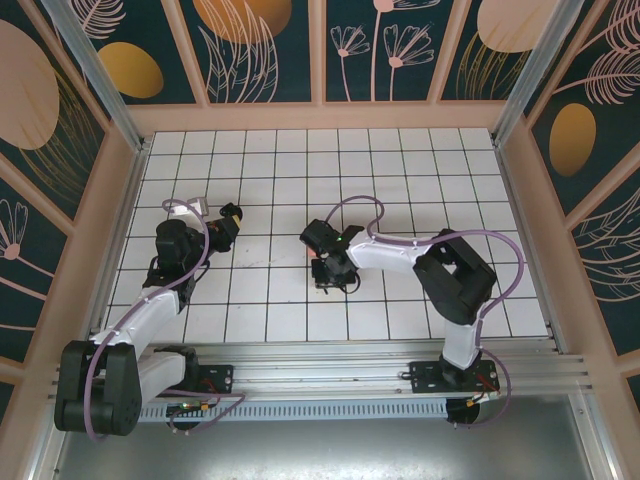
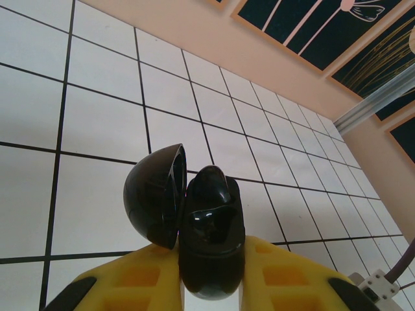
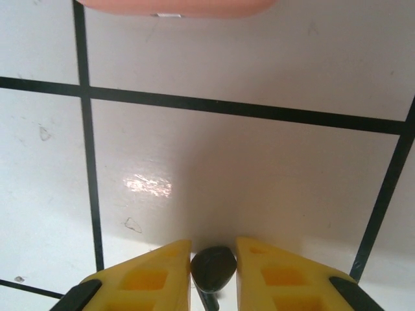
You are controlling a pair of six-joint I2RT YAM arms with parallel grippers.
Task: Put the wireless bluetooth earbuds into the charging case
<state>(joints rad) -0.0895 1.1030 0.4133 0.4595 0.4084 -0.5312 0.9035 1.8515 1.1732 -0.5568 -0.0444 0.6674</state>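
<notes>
From the top external camera, the white tiled desk (image 1: 400, 180) carries both arms. The left claw (image 1: 228, 215) sits at about 9 o'clock from the desk's middle, with a dark charging case (image 1: 233, 211) at its tip. The right claw (image 1: 325, 272) is near the centre, tipped down at the tiles; whatever is between its tips is too small to make out here. A small salmon-pink object (image 1: 305, 253) lies just beside that claw, at its 11 o'clock.

From the left wrist camera, the left claw (image 2: 211, 259) is clamped on the black charging case (image 2: 209, 227), with a yellow finger (image 2: 139, 275) pressed on either side of its body. The case is held above the desk (image 2: 97, 129). Its domed lid (image 2: 152, 194) stands swung open at 10 o'clock of the body.

From the right wrist camera, the right claw (image 3: 213, 256) is pinched together on a black earbud (image 3: 213, 269). The rounded head is wedged between the two yellow fingers (image 3: 152, 275) at 6 o'clock, low over the desk (image 3: 259, 181). The salmon-pink object (image 3: 175, 5) shows at 12 o'clock, cut off by the edge and well apart from the claw.
</notes>
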